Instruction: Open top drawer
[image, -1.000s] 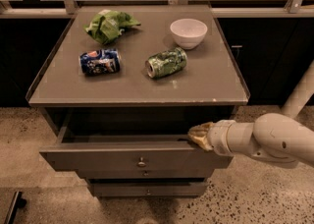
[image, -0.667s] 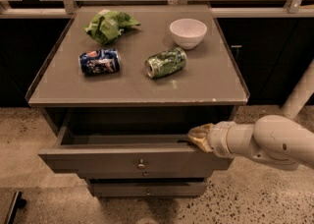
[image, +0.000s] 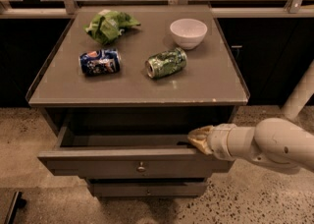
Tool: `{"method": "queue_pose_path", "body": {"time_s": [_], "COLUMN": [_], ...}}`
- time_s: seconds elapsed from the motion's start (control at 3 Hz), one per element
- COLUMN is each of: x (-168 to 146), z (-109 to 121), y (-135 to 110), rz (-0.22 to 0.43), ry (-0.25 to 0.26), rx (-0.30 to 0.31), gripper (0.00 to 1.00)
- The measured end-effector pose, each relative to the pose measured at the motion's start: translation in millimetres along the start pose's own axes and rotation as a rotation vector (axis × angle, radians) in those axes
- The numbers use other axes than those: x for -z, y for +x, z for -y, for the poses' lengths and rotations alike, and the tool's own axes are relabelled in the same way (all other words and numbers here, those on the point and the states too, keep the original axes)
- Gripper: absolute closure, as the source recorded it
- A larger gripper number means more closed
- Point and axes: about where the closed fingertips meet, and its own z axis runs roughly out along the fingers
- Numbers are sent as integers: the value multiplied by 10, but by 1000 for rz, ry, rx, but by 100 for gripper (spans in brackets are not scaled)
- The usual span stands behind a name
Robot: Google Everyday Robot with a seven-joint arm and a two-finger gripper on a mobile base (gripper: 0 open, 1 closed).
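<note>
The top drawer [image: 98, 165] is a grey-brown front with a small round metal knob [image: 141, 168] at its centre. It stands pulled out from under the cabinet top, and its dark inside shows. My gripper [image: 196, 136] comes in from the right on a white arm. Its tan tip rests at the upper rear edge of the drawer front, right of the knob.
On the cabinet top [image: 206, 83] lie a blue can [image: 100, 62], a green can [image: 166, 63], a green crumpled bag [image: 110, 24] and a white bowl [image: 188, 32]. A lower drawer front [image: 147, 188] sits shut beneath. Speckled floor lies around the cabinet. Dark cupboards and metal rails stand behind.
The top drawer has slid a little further out toward the camera, and my gripper has come with it.
</note>
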Motion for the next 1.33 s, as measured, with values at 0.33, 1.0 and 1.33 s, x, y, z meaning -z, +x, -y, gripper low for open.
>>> {"method": "queue_pose_path", "body": {"time_s": [0.33,1.0,1.33], "x": [9,40,61], "z": [1,-123,-259], "y": [-11,23,81], "rz": [0,25,56], "ry": [0,-1,5], "rx": [0,-19,-44], "gripper": [100,100,100]}}
